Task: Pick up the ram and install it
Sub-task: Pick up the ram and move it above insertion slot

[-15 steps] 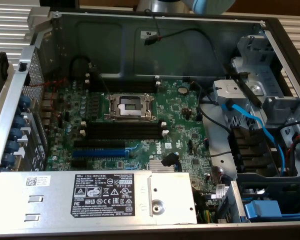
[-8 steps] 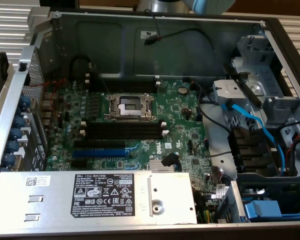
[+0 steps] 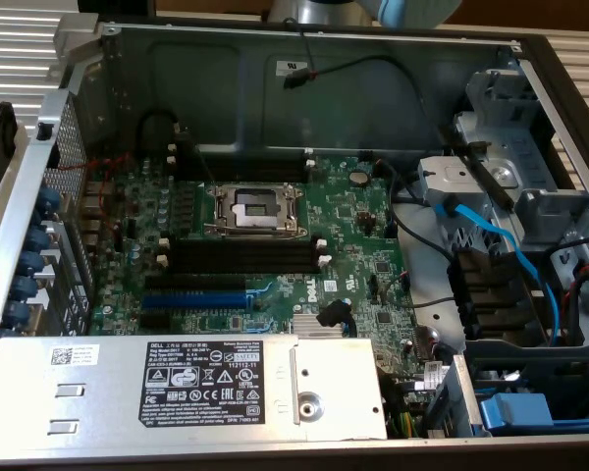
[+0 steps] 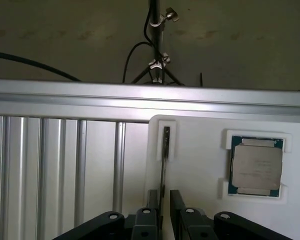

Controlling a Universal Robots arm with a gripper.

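1. The ram (image 4: 165,145) stands on edge in a narrow slot of a white holder (image 4: 200,150), seen edge-on in the wrist view.
2. The gripper (image 4: 164,194) is released, with one finger on each side of the ram's near end.
3. A processor chip (image 4: 256,167) lies nearby in the same holder.
4. The exterior view shows the open computer case (image 3: 373,88), where the motherboard (image 3: 353,226) has unfilled black memory slots (image 3: 240,257).

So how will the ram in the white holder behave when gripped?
Probably stiff: the ram shows a thin, straight edge. Likely light, being so slim. Standing on edge in the white holder, it might tilt if nudged.
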